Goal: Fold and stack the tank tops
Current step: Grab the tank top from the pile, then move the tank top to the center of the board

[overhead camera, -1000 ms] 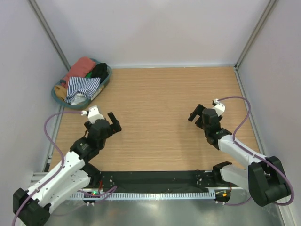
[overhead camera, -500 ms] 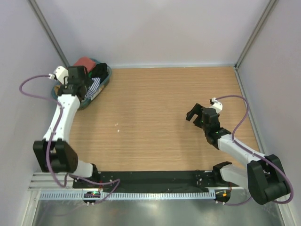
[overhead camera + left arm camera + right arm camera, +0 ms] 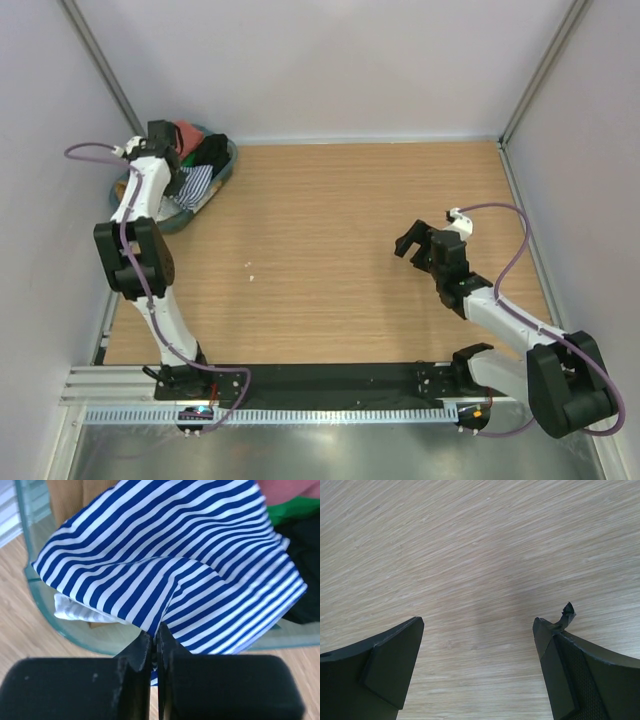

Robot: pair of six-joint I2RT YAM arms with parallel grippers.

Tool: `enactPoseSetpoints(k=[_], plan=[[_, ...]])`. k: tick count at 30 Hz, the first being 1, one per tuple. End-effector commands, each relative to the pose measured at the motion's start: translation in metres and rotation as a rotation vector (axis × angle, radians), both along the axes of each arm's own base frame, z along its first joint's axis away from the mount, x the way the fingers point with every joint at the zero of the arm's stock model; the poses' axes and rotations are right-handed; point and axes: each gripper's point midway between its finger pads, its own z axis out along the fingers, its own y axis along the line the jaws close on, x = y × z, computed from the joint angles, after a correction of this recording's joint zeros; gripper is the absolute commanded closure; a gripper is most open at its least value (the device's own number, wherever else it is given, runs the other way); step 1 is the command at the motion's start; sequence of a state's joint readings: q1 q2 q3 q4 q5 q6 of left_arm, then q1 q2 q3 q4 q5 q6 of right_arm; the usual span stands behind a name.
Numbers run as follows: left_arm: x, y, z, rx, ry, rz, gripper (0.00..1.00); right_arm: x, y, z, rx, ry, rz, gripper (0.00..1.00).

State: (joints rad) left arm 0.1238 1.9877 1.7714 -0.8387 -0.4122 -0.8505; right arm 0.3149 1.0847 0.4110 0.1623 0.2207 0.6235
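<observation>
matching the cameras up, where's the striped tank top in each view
Top external: striped tank top far left, in the basket by the wall.
Left wrist: striped tank top fills the upper frame, pinched by the shut left gripper.
Right wrist: not in it.
Shared landmark: the basket.

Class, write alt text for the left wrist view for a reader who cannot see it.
The left gripper has its fingers shut on a fold of the navy-and-white striped tank top, which lies in a translucent basket on a wooden table.
</observation>
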Motion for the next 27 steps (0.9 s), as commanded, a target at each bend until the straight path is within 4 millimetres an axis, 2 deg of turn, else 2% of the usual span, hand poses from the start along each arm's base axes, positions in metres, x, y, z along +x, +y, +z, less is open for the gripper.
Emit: enactPoseSetpoints(k=[1, 2, 5, 6, 7, 8, 9, 10, 11, 12, 13, 14, 16, 17, 20, 23, 25, 26, 27], plan=[[-0.019, 0.001, 0.092, 0.080, -0.185, -0.007, 1.00, 0.009, 0.004, 0.012, 0.001, -0.051, 0.017, 0.00], [-0.024, -0.001, 0.132, 0.089, -0.311, -0.011, 1.00, 0.009, 0.005, 0.010, 0.000, -0.044, 0.022, 0.00], [-0.041, -0.007, 0.178, 0.088, -0.453, -0.022, 1.00, 0.010, 0.008, 0.009, 0.005, -0.041, 0.031, 0.00], [-0.056, -0.017, 0.212, 0.069, -0.547, -0.052, 1.00, 0.010, 0.007, 0.007, 0.001, -0.037, 0.032, 0.00], [-0.062, -0.025, 0.227, 0.051, -0.591, -0.081, 1.00, 0.011, 0.008, 0.009, 0.001, -0.040, 0.034, 0.00], [-0.068, -0.041, 0.242, 0.024, -0.637, -0.133, 1.00, 0.011, 0.008, 0.009, -0.001, -0.040, 0.037, 0.00], [-0.084, -0.054, 0.267, 0.014, -0.702, -0.171, 1.00, 0.011, 0.008, 0.009, -0.003, -0.039, 0.038, 0.00], [-0.094, -0.067, 0.277, -0.008, -0.724, -0.205, 1.00, 0.011, 0.007, 0.009, -0.006, -0.039, 0.033, 0.00], [-0.102, -0.096, 0.285, -0.050, -0.749, -0.273, 1.00, 0.011, 0.007, 0.010, -0.006, -0.043, 0.030, 0.00], [-0.117, -0.114, 0.294, -0.098, -0.787, -0.328, 1.00, 0.011, 0.006, 0.013, -0.006, -0.055, 0.030, 0.00], [-0.122, -0.131, 0.297, -0.156, -0.811, -0.351, 1.00, 0.011, 0.005, 0.012, -0.007, -0.060, 0.028, 0.00], [-0.130, -0.161, 0.297, -0.214, -0.815, -0.428, 1.00, 0.011, 0.005, 0.014, -0.007, -0.067, 0.028, 0.00], [-0.140, -0.193, 0.291, -0.302, -0.818, -0.505, 1.00, 0.010, 0.004, 0.015, -0.009, -0.075, 0.027, 0.00], [-0.147, -0.219, 0.290, -0.366, -0.814, -0.562, 1.00, 0.010, 0.004, 0.016, -0.011, -0.077, 0.028, 0.00], [-0.158, -0.262, 0.289, -0.428, -0.798, -0.675, 1.00, 0.009, 0.003, 0.015, -0.016, -0.076, 0.027, 0.00], [-0.148, -0.267, 0.278, -0.414, -0.774, -0.668, 1.00, 0.010, 0.004, 0.013, -0.017, -0.071, 0.034, 0.00], [-0.135, -0.272, 0.245, -0.396, -0.697, -0.657, 0.99, 0.010, 0.008, 0.014, -0.016, -0.075, 0.056, 0.00], [-0.129, -0.275, 0.221, -0.385, -0.643, -0.657, 0.96, 0.010, 0.010, 0.015, -0.016, -0.077, 0.070, 0.00], [-0.124, -0.277, 0.204, -0.372, -0.607, -0.664, 0.59, 0.010, 0.017, 0.016, 0.001, -0.085, 0.109, 0.00]])
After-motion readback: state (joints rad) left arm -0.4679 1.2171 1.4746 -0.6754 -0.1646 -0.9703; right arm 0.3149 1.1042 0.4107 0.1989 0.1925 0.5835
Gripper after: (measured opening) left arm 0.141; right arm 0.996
